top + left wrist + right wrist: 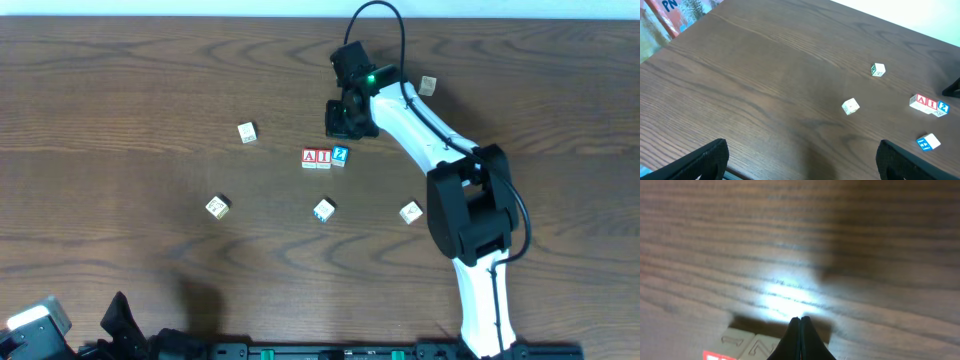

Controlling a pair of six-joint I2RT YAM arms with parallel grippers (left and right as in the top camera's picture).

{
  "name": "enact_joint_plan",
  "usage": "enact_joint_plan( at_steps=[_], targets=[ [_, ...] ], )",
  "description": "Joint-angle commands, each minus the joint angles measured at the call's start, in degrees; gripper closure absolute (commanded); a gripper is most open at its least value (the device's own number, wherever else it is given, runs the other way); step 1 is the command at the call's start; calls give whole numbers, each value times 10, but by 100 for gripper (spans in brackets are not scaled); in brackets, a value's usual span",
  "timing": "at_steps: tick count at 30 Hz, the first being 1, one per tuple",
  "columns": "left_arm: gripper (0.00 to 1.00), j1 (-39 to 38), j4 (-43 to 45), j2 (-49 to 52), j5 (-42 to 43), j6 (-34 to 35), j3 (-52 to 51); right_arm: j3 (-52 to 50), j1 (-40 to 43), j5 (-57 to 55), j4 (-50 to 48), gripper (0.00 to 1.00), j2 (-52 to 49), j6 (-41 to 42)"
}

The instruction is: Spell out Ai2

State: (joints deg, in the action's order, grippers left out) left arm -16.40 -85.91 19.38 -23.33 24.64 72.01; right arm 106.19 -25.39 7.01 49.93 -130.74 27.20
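Observation:
Three letter blocks stand side by side in a row at the table's middle: a red A block, a red I block and a blue 2 block. The row also shows in the left wrist view. My right gripper hovers just behind the row, fingers pressed together and empty; in the right wrist view its tips sit beside pale block sides. My left gripper is open and empty at the near left edge.
Loose blocks lie around: one at left, one at front left, one with blue marks, one at front right, one at back right. The right arm stretches across the right side.

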Motion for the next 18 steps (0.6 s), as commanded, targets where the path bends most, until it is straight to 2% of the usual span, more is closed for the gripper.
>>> enact_joint_plan(
  at_steps=[1,18],
  targets=[
    [5,-2,-1,-3,-8,2,1,-5,-14,16,8,99,12,-17],
    [5,-2,-1,-3,-8,2,1,-5,-23,-26,27,99,12,-13]
  ],
)
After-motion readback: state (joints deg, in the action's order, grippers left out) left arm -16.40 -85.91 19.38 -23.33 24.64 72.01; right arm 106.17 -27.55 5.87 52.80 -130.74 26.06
